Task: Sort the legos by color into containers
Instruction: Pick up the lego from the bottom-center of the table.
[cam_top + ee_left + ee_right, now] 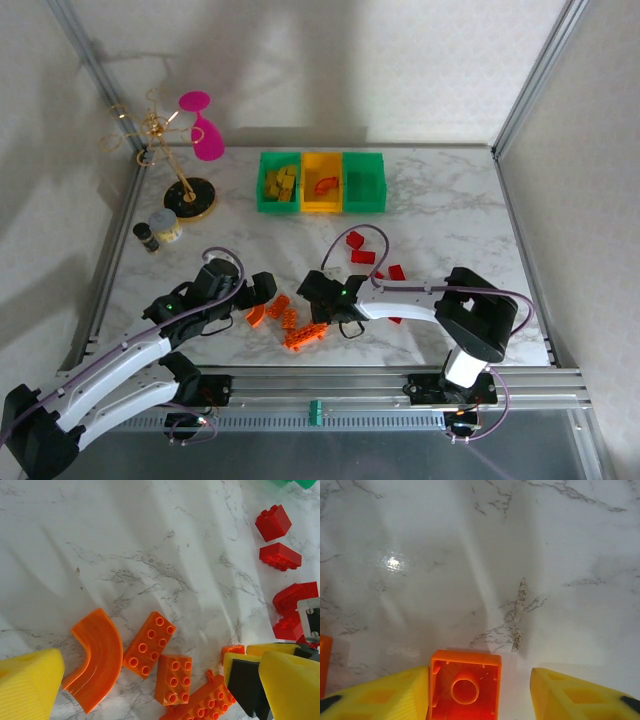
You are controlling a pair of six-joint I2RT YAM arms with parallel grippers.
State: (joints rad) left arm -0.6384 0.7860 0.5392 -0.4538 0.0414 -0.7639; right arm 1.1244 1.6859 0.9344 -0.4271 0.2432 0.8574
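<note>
At the orange pile (290, 325), the right gripper (480, 675) straddles an orange brick (465, 687), apparently not yet clamped, to bin it; the left gripper (145, 685) hangs wide open.

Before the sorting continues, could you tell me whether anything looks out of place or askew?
One orange brick between the fingers of the right gripper shows its hollow underside to the wrist camera, unlike the studs-up orange bricks nearby.
</note>
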